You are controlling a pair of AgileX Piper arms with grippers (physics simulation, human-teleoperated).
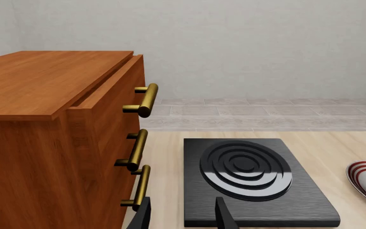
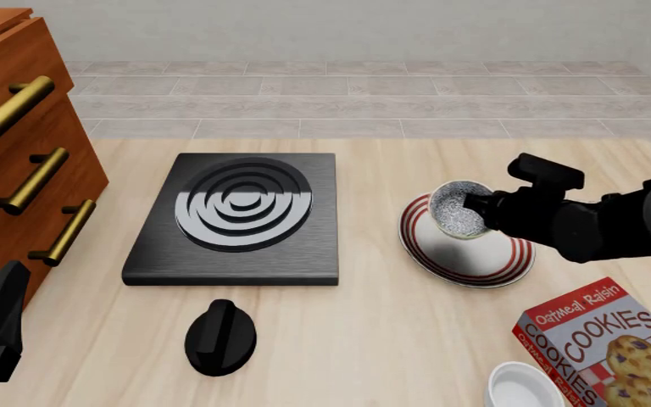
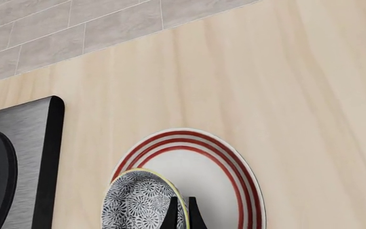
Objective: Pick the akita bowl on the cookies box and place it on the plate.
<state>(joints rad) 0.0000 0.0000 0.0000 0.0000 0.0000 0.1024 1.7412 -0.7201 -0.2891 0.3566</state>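
The right hand (image 2: 475,206) is clamped on the rim of the akita bowl (image 2: 457,212), its fingers (image 3: 184,214) pinched close on the bowl's edge, and the bowl hangs tilted over the plate (image 2: 484,263); whether it touches the plate is hard to tell. The left hand (image 1: 181,214) is cut off at the frame edge, fingers apart and holding nothing. The cookies box (image 2: 610,339) (partly cropped) lies near a white bowl (image 2: 524,386). The pale wooden table (image 2: 416,339) also carries a black burner (image 2: 241,216), a knob (image 2: 220,337) and a wooden cabinet (image 2: 14,127); grey tiled floor lies beyond.
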